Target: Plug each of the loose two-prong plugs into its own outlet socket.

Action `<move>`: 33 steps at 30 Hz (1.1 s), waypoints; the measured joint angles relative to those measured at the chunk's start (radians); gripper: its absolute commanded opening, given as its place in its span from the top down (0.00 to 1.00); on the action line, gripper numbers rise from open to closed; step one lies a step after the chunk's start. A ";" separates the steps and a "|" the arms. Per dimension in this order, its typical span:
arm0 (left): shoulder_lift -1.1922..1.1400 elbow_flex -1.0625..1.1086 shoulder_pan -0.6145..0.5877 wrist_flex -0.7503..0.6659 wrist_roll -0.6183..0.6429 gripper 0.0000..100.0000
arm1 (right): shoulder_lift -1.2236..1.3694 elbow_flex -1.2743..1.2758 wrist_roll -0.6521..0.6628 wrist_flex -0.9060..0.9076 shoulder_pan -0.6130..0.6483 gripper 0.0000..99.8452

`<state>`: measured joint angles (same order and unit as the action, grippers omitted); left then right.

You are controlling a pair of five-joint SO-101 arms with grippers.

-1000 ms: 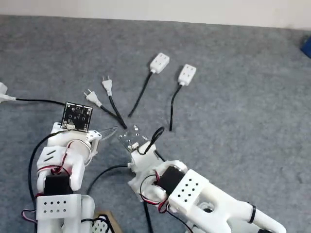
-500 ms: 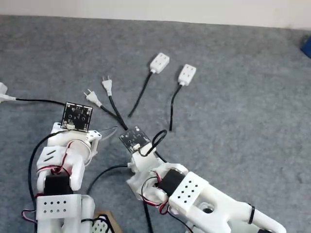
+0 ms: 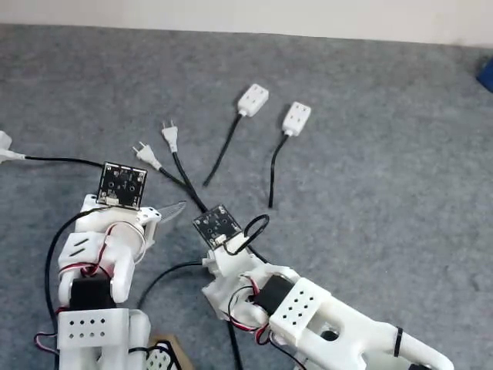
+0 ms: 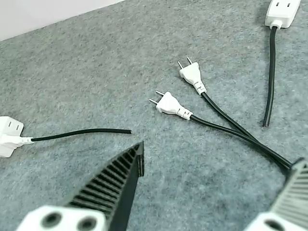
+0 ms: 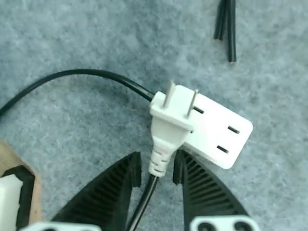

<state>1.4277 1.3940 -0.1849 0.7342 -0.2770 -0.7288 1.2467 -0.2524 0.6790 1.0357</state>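
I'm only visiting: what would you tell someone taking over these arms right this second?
Left gripper: open, empty, near two loose plugs on the carpet.
Right gripper: part open around a third plug, prongs over a socket, not inserted.
Spare sockets lie farther out.
Done: one plugged in, far left.
Left: the other three plugs.

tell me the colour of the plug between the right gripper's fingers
White plug, black cord; best in the right wrist view.

The tabletop (image 5: 72, 38) is being covered by rough, matt cloth; the plug (image 5: 168, 127) is being presented as smooth plastic with metal prongs (image 5: 169, 94).
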 measured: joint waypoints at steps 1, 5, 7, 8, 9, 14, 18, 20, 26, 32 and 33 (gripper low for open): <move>0.000 0.000 0.000 0.000 0.000 0.57 | 0.000 0.002 0.000 0.000 0.000 0.88; 0.000 0.000 0.000 0.000 0.000 0.57 | 0.000 0.003 0.000 0.000 0.000 0.89; 0.000 0.000 0.000 0.000 0.000 0.57 | 0.000 0.003 0.000 0.000 0.000 0.92; 0.000 0.000 0.000 0.000 0.000 0.57 | 0.000 0.011 0.000 0.000 0.000 0.96; 0.000 0.000 0.000 0.000 0.000 0.57 | 0.000 0.018 0.000 0.000 0.000 0.99; 0.000 0.000 0.000 0.000 0.000 0.57 | 0.000 0.026 0.000 0.000 0.000 0.99; 0.000 0.000 0.000 0.000 0.000 0.57 | 0.000 0.026 0.003 0.000 -0.006 0.99; 0.000 0.003 0.000 0.000 0.000 0.57 | 0.000 0.026 0.054 0.011 -0.034 0.99; 0.000 0.003 0.000 0.000 0.000 0.57 | 0.000 -0.107 0.270 0.166 -0.269 0.99; 0.000 0.003 0.000 0.000 0.000 0.57 | 0.000 -0.310 0.315 0.285 -0.508 0.99; 0.000 0.003 -0.005 0.000 0.000 0.57 | 0.000 -0.331 0.319 0.305 -0.522 0.99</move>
<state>1.4277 1.3970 -0.1895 0.7342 -0.2770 -0.7288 0.9152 0.0667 0.9843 0.5140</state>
